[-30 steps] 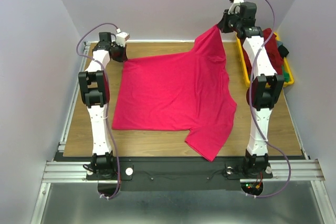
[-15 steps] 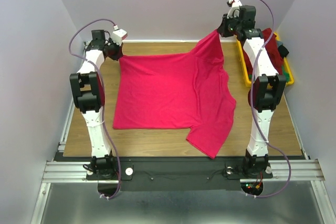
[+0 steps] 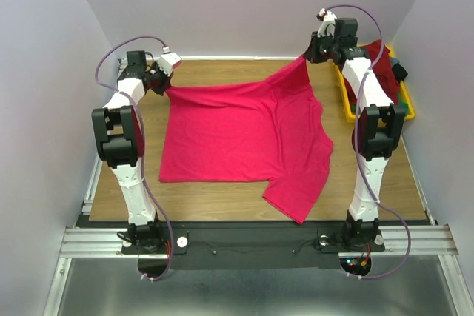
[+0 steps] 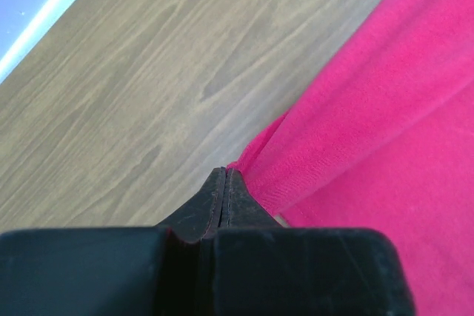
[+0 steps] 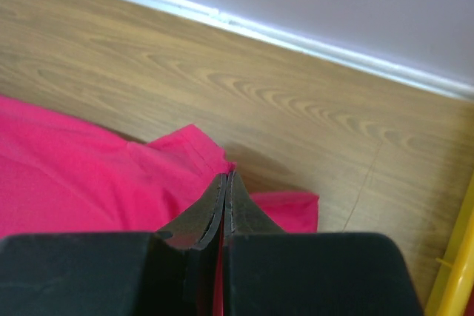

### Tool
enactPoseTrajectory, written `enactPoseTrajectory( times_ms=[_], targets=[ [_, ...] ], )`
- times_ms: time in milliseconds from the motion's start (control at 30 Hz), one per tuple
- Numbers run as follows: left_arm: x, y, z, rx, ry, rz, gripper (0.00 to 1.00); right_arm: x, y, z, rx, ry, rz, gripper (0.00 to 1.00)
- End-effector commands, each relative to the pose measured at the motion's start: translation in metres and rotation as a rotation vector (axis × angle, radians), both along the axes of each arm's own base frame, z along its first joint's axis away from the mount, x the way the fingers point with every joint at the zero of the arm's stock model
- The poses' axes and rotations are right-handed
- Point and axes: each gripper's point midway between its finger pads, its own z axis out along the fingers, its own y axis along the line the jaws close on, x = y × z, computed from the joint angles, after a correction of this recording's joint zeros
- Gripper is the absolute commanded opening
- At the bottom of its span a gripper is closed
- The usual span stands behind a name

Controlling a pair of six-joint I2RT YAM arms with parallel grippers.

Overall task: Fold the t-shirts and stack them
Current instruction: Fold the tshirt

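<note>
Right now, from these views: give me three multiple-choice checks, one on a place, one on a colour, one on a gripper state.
1. Where does the yellow bin sit on the table?
A. far right side
B. near left corner
C. centre

2. What colour is the t-shirt on the table?
A. green
B. white
C. crimson

3. What is the left gripper doing?
A. open above bare wood
B. shut on the t-shirt's edge
C. shut on the bin's rim

Answers:
1 A, the top view shows it along the right edge, toward the far side.
2 C, the cloth is pinkish-red in every view.
3 B, the left wrist view shows its fingers closed, with cloth pinched at their tips.
</note>
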Motion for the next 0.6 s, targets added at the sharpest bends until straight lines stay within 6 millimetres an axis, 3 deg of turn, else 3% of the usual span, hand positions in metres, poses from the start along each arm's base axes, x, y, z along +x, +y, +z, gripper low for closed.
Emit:
enactPoseTrajectory(
  times_ms=[0, 200, 433, 567],
  targets=[
    [-0.002, 0.005, 0.052, 0.046, -0.157, -0.043, 0.00, -0.018, 0.006, 0.042, -0.002, -0.077, 0.035, 0.01],
    [-0.011, 0.004, 0.060, 0.044, -0.197, -0.057, 0.00, -0.025, 0.005, 0.039, -0.015, -0.065, 0.040, 0.01],
    [-0.017, 0.002, 0.066, 0.058, -0.241, -0.079, 0.00, -0.040, 0.006, 0.057, -0.017, -0.082, 0.058, 0.00],
    [-0.027, 0.000, 0.066, 0.062, -0.261, -0.099, 0.00, -0.056, 0.005, 0.048, -0.028, -0.048, 0.069, 0.01]
  ],
)
